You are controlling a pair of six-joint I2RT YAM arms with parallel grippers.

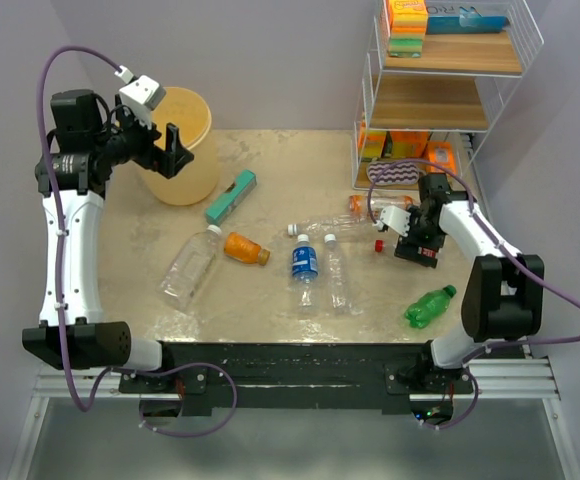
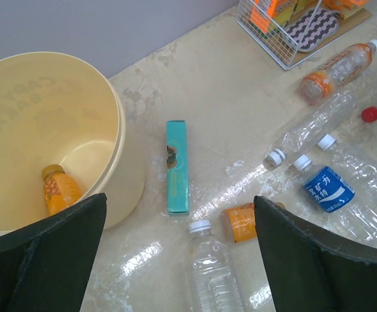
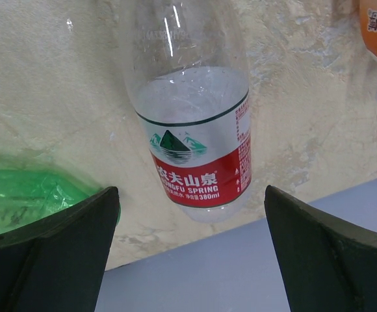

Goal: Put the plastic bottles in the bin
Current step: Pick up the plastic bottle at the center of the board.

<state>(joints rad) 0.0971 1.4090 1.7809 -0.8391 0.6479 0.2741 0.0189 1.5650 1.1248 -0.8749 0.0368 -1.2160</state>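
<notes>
- Lying at the front right edge of the worktop [image 1: 280, 165]: green bottle [image 1: 430, 306].
- Strewn mid-worktop on marbled beige: plastic bottles [image 1: 304, 262].
- Spread wide, empty, over a red-labelled bottle [image 3: 192, 130]: right gripper [image 3: 190, 195].
- Gaping empty over the rim of the far-left-corner bin [image 1: 190, 182], orange bottle [image 2: 60, 190] inside: left gripper [image 2: 179, 203].
- Backed by grey walls [image 1: 270, 60], wire rack [image 1: 440, 102] far right.

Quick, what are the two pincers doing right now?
Left pincer: open, holding nothing.
Right pincer: open, holding nothing, above a red-labelled bottle.

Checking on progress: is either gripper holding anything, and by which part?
Nothing is held. The left gripper is open near the bin; the right gripper is open over the red-labelled bottle, not gripping it.
</notes>
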